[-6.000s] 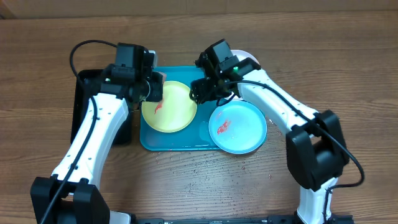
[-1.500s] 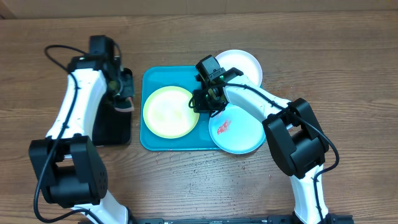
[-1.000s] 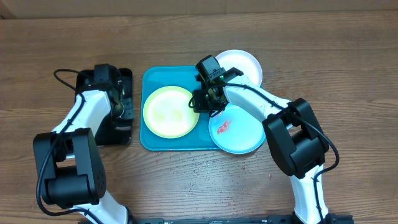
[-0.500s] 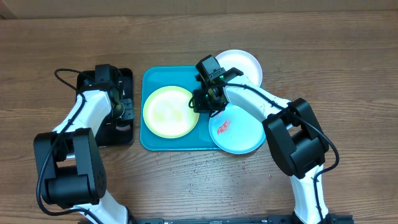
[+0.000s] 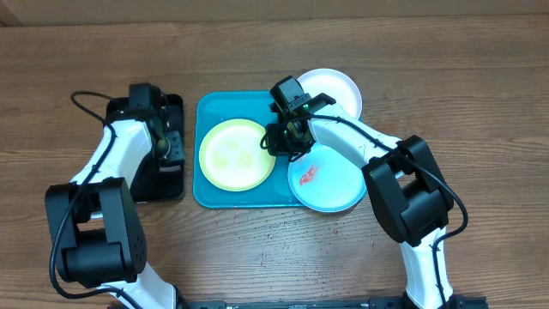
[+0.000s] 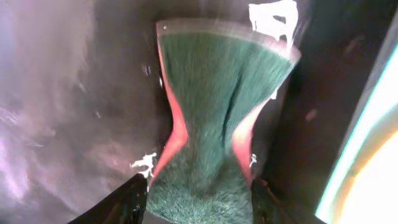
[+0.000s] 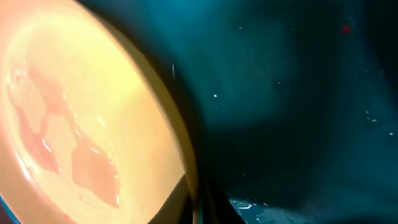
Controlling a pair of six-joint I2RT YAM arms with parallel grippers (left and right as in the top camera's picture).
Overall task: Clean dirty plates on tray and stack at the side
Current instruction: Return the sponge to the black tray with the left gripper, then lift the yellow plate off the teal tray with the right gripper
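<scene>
Overhead, the round, axis-less yellow plate (image 5: 233, 154) is seen flat on the left of the tray (image 5: 204, 196). In wrist views are the right gripper (image 5: 274, 144) shown pinched on its rim and the left gripper (image 6: 198, 205) clamped on a sponge (image 6: 217, 106).

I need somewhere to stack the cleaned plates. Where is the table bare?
Bare table runs behind the tray and black tray, and in front of the tray. Crowded: the tray's right edge, where blue plate and white plate cluster around the right arm.
</scene>
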